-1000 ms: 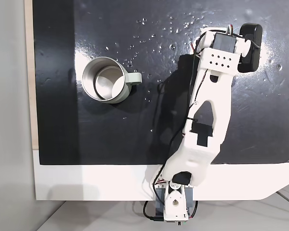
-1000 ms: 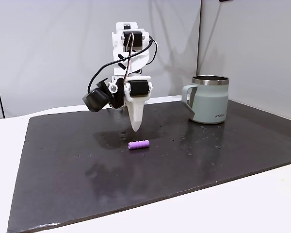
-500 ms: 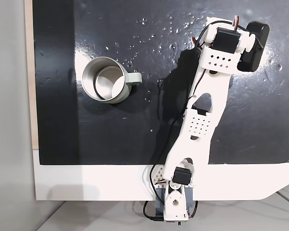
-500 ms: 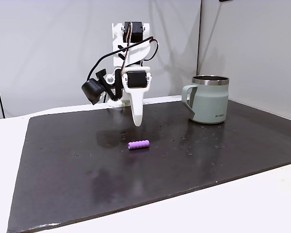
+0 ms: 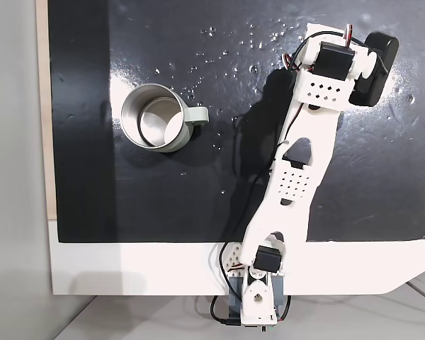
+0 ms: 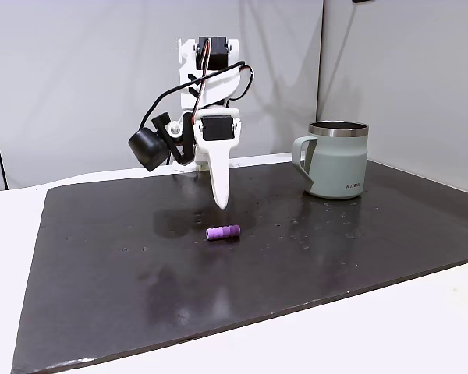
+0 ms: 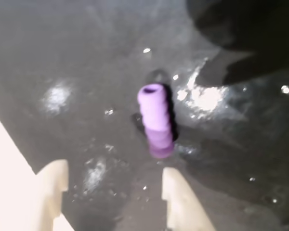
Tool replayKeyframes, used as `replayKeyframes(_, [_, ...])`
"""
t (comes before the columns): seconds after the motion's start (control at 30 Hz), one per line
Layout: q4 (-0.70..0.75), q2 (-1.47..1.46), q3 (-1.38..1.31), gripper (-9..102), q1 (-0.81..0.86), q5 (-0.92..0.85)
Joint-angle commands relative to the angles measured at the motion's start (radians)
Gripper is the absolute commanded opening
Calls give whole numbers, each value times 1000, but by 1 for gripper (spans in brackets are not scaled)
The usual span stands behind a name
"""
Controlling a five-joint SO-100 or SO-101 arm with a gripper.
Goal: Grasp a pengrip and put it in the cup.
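Black mat (image 6: 140, 273), shiny and flecked w/ small white specks (image 5: 227, 35), is lying on a white table (image 6: 421, 327) and taking up most of the surface in both fixed views. White arm (image 5: 297, 177) is reaching from its base (image 5: 255, 304) at the table's near edge, as the top-down fixed view shows it, across the mat toward the upper right of that view. Black cable (image 6: 171, 97) is looping along the arm's upper part in the side fixed view.

Cup (image 6: 335, 160), pale grey-green w/ shiny metal inside, is standing upright on the mat, handle pointing toward the arm; in the top-down fixed view it (image 5: 156, 117) is sitting at left, well apart from the arm.

Gripper (image 6: 218, 204) is hanging tip-down above the mat in the side fixed view, not touching it. In the wrist view the gripper (image 7: 115, 190) is showing its two pale fingertips (image 7: 55, 180) spread apart, w/ bare mat between them; nothing is being held.

Pengrip (image 6: 222, 232), a small purple ribbed tube, is lying on its side on the mat just below and in front of the gripper tip, well apart from the cup. In the wrist view the pengrip (image 7: 155, 120) is lying just beyond the gap between the fingertips, nearer the right one, open end facing away.
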Motion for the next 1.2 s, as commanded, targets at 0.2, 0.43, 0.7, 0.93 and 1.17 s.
replayKeyframes(0.2, [-26,-35,-18,28,-26,-20])
replayKeyframes(0.43, [-81,-51,110,26,-31,-17])
replayKeyframes(0.7, [-63,-61,123,21,-28,15])
replayKeyframes(0.93, [-49,-64,123,0,-20,23])
replayKeyframes(1.17, [40,34,64,0,-98,31])
